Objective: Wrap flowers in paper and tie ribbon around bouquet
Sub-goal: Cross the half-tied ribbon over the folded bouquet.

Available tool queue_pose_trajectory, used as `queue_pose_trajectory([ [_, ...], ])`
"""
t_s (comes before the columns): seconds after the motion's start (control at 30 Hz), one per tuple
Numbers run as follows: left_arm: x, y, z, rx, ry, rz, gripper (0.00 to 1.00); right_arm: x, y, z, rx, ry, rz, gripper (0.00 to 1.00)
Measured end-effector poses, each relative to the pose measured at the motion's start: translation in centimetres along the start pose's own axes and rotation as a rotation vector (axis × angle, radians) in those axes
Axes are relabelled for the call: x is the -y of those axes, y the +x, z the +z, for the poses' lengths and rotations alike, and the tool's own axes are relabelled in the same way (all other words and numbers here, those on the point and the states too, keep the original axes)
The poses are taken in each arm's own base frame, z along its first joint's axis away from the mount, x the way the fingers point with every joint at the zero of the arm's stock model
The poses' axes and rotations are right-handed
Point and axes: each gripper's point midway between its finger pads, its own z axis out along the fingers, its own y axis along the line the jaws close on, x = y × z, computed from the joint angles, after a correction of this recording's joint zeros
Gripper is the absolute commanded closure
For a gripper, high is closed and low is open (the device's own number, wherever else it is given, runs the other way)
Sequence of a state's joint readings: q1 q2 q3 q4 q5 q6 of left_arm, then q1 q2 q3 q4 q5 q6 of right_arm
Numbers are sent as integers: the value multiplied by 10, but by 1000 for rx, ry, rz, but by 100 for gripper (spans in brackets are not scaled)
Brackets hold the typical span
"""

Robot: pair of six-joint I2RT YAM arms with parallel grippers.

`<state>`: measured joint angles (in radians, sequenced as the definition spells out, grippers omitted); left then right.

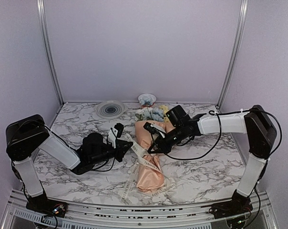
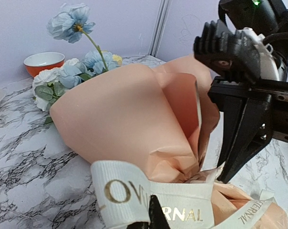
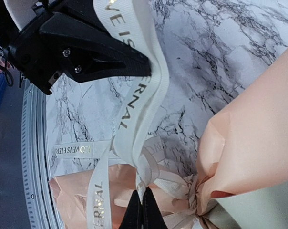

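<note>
The left tool is closed, its black fingers pinching a strand of the ribbon and holding it taut above the worktop, to the left of the bundle. The ribbon is cream with gold lettering. From that pinch it runs down to a bunched knot at the narrow waist of the paper. The right tool is also closed, with its fingertips pressed together right at that knot. Whether a strand is caught between them cannot be told. In the left wrist view it comes down steeply from the right onto the gathered paper. The bouquet lies on its side near the middle of the worktop, between the two arms, with its wide mouth toward the back wall and its narrow end toward the arm bases. The flowers, pale blue, white and a little yellow, spill out of the wide end, and one blue bloom stands higher on a thin stem. Loose ribbon ends trail on the marble beside and under the narrow end. Behind the flowers stands a small bowl, orange outside and white inside, and to its left lies a round grey plate.
</note>
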<state>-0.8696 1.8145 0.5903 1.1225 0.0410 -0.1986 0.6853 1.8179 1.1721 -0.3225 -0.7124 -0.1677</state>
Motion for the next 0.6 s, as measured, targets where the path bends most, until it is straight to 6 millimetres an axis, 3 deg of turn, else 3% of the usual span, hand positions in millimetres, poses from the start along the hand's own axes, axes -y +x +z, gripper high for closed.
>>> queue_pose_trajectory([
  [0.17, -8, 2, 1, 1, -45, -14, 100, -7, -8, -9, 36, 1, 7, 100],
  [0.3, -19, 14, 2, -21, -91, -51, 71, -7, -5, -7, 41, -3, 33, 100],
  [0.37, -24, 18, 2, -30, -113, -66, 51, -7, -2, -6, 41, -9, 50, 100],
  [0.43, -29, 21, -1, -33, -134, -79, 42, -7, 0, -5, 42, -15, 63, 100],
  [0.53, -38, 25, -15, -33, -184, -86, 39, -8, 0, -4, 48, -19, 76, 100],
  [0.6, -44, 25, -30, -19, -215, -77, 44, -8, -2, -4, 55, -21, 77, 100],
])
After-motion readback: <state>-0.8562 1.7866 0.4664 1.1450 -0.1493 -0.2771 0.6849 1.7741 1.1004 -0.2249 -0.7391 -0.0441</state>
